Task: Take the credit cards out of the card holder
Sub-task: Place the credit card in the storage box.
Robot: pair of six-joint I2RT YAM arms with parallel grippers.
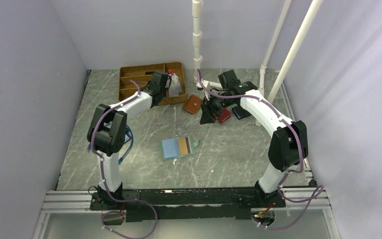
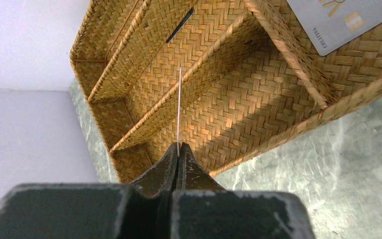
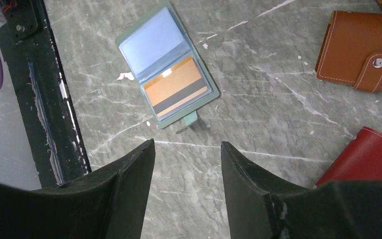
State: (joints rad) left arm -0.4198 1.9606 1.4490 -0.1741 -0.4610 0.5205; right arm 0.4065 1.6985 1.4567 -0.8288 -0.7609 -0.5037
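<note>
The card holder (image 1: 178, 147) lies open on the table's middle, light blue with a greenish edge. The right wrist view shows its upper pocket (image 3: 151, 46) holding nothing I can see and a tan credit card (image 3: 175, 93) with a dark stripe in its lower pocket. My left gripper (image 2: 179, 147) is shut on a thin whitish card (image 2: 179, 107), seen edge-on, above the woven tray (image 2: 229, 99). A grey card (image 2: 335, 20) lies in the tray's right compartment. My right gripper (image 3: 187, 144) hangs open above bare table, nothing between its fingers, the holder beyond its tips.
The woven tray (image 1: 129, 74) sits at the back left with the left gripper (image 1: 161, 82) over it. A brown snap wallet (image 1: 193, 104) and a red wallet (image 1: 224, 115) lie beside the right gripper (image 1: 209, 115). White poles (image 1: 197, 35) stand behind.
</note>
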